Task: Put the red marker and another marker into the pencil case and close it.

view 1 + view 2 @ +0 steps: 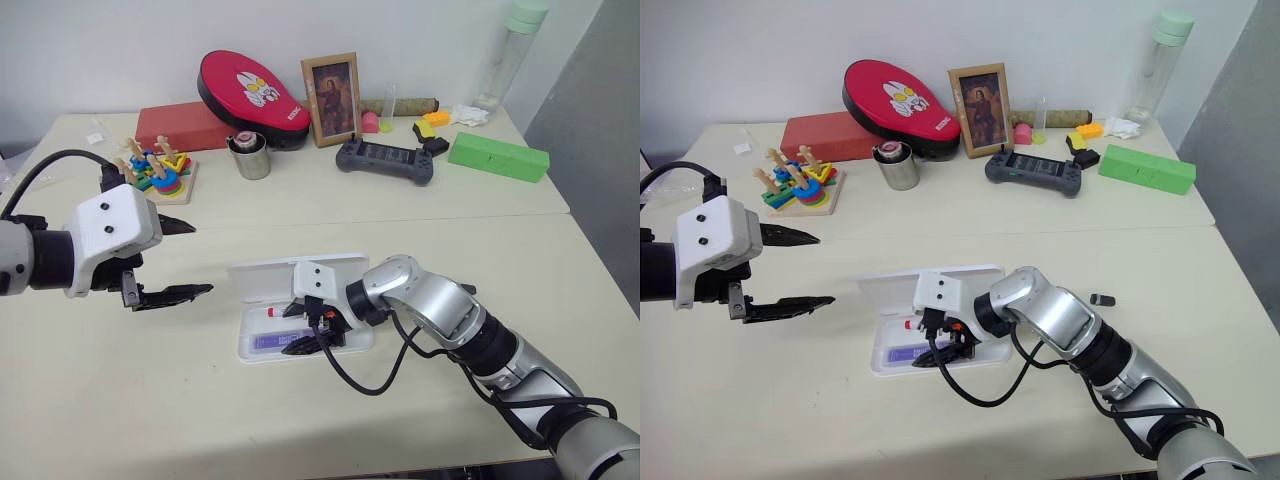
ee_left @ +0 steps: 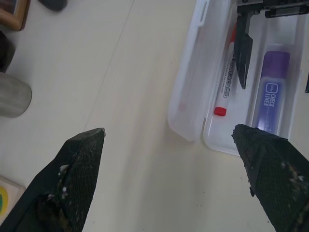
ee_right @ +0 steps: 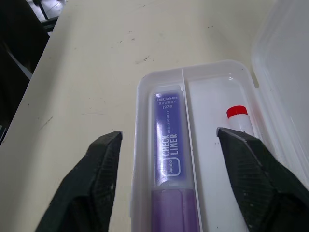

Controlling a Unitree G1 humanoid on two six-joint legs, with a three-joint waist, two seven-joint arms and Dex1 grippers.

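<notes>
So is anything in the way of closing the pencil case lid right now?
Yes. The right gripper hangs open inside the pencil case, above the purple marker, beside the red marker. The lid can't fold down until it withdraws. The left gripper is off to the side.

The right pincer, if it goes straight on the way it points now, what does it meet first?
Most likely the purple marker, which lies in the pencil case straight between the open fingers of the right pincer. The red marker lies off to one side, in the next compartment. How far off is hard to judge.
</notes>
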